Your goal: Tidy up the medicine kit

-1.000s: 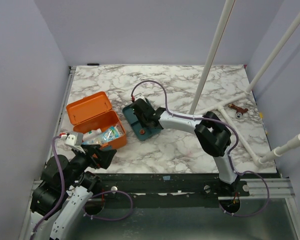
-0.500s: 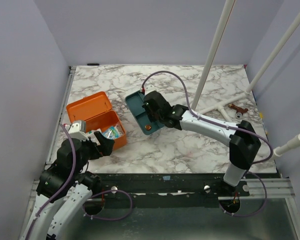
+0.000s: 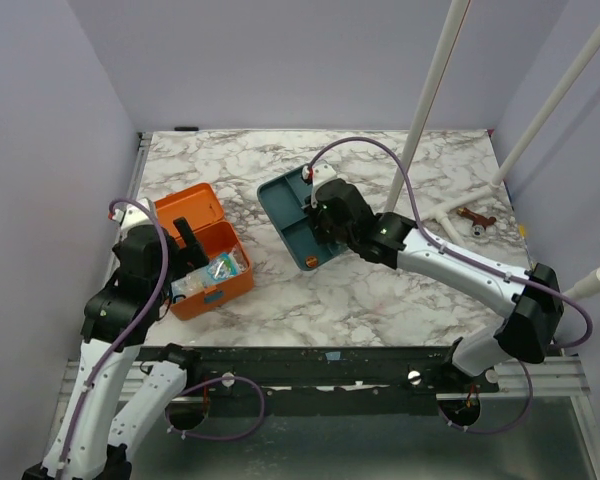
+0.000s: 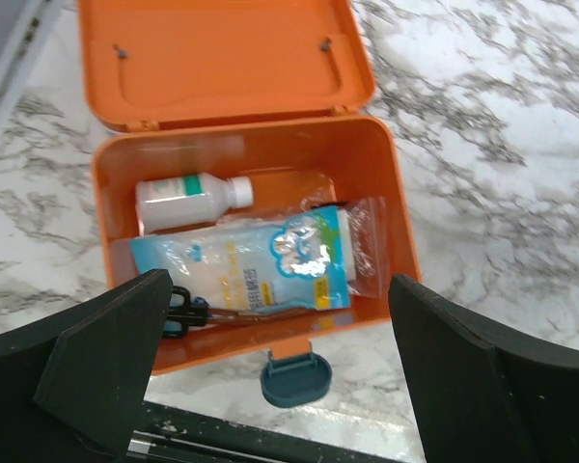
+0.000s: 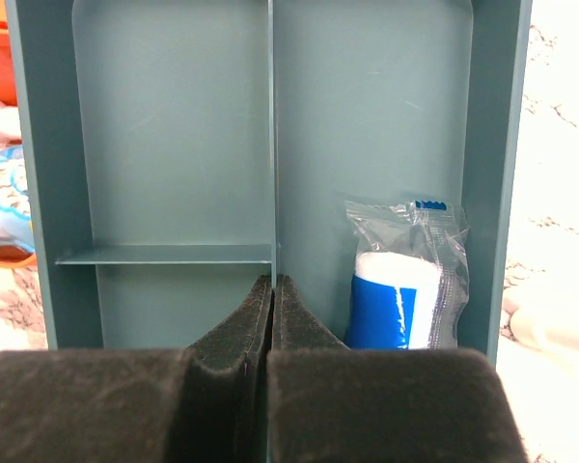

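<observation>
My left end effector (image 4: 278, 289) hangs over the orange box (image 3: 223, 283) with its jaws spread as wide as they go, gripping nothing. From its wrist camera, the two black fingers (image 4: 106, 357) frame the open box from either side.

The box sits on the left part of the marbled worktop (image 3: 380, 290), near the front edge. Its lid (image 4: 227, 58) is thrown back flat on the far side. Inside lies a white bottle (image 4: 188, 198) on its side with a green label. In front of it is a clear pouch (image 4: 261, 265) printed in blue and white. Something with dark handles pokes out from under the pouch's left end, and I cannot tell what it is. The teal latch (image 4: 291, 376) hangs down at the front wall.

My right end effector (image 5: 272, 309) is closed tight on the centre divider (image 5: 271, 145) of the teal tray (image 3: 285, 205), which sits to the right of the box, apart from it. A wrapped white and blue roll (image 5: 405, 280) lies in the tray's right-hand compartment. Whether the tray is clear of the worktop I cannot tell.
</observation>
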